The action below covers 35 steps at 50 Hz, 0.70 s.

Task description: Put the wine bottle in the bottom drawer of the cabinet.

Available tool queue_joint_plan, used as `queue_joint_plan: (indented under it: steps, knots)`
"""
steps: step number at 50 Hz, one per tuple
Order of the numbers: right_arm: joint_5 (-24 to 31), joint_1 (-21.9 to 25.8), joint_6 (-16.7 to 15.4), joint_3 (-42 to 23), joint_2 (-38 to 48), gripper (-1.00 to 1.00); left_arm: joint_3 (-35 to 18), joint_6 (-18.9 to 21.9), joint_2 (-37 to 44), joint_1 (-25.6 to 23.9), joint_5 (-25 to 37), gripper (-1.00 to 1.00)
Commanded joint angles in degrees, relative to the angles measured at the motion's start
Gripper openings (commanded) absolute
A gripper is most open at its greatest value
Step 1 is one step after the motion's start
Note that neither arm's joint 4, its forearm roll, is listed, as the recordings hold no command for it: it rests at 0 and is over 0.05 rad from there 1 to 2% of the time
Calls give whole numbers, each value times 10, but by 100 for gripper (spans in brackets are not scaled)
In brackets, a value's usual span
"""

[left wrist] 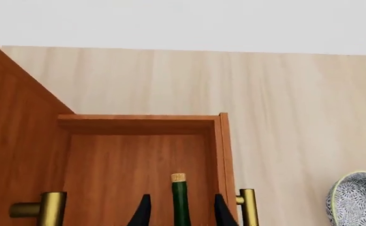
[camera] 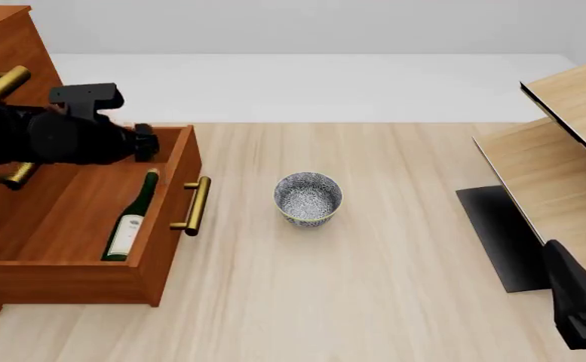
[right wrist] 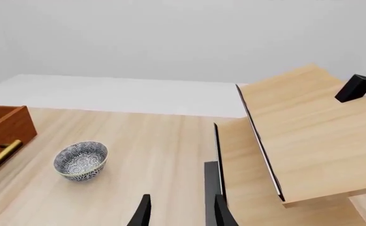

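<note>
Pale wood tabletop; wine bottle (camera: 132, 219) lies in the bottom drawer (camera: 162, 249), smooth fragile glass best gripped mid-body, left gripper (left wrist: 180, 213) spread above it, right gripper (right wrist: 180, 212) spread, idle.

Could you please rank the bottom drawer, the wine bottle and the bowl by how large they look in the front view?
1. bottom drawer
2. wine bottle, longer but slimmer than the bowl
3. bowl
</note>
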Motion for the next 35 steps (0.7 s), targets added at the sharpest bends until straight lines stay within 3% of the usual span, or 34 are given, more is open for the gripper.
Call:
queue_joint_plan:
  steps: [1, 11, 24, 35]
  knots:
    - [-2, 4, 1, -3, 0, 100, -32, 8, -60, 2, 54, 100]
    - [-1, 16, -1, -17, 0, 100, -72, 36, -123, 12, 114, 100]
    - [12, 15, -6, -44, 0, 100, -87, 65, -247, 0, 185, 100]
    - [25, 13, -12, -62, 0, 100, -121, 59, -325, 5, 252, 100]
